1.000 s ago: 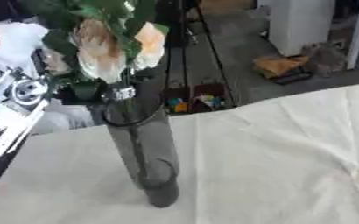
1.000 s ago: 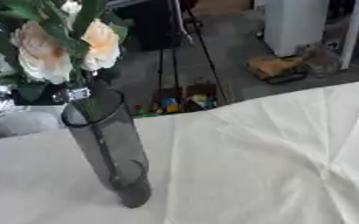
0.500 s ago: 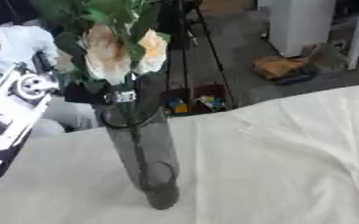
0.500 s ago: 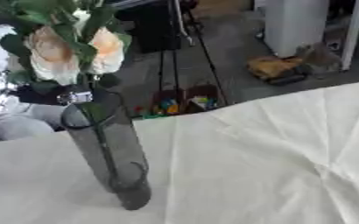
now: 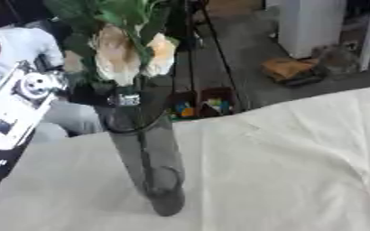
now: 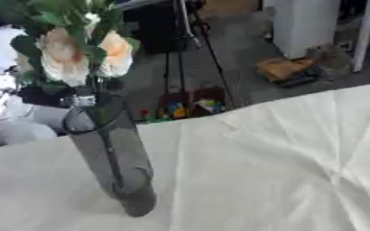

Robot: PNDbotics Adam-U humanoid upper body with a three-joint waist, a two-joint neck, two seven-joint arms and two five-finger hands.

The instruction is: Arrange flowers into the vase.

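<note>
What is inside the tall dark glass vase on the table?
Through the smoky wall of the tall dark glass vase, thin green stems run down toward its base. The peach and cream flowers stay above the rim. The stem ends and any water cannot be made out.

Your left arm [image 5: 18, 110] shows as a white, flat-sided forearm shell coming in from the left edge. Near its wrist end you can see a round silver joint cap [image 5: 36, 82], shiny with a darker centre. On the white shell there is a small dark rectangular mark [image 5: 0, 127], too blurred to read. Below the shell, the arm's underside runs black toward the lower left corner. Past the silver cap your left hand [image 5: 90, 94] is black, a dark blocky shape, with a small silver piece [image 5: 127, 99] at its front edge. The right eye view catches only a sliver of white shell and the same black hand.
</note>
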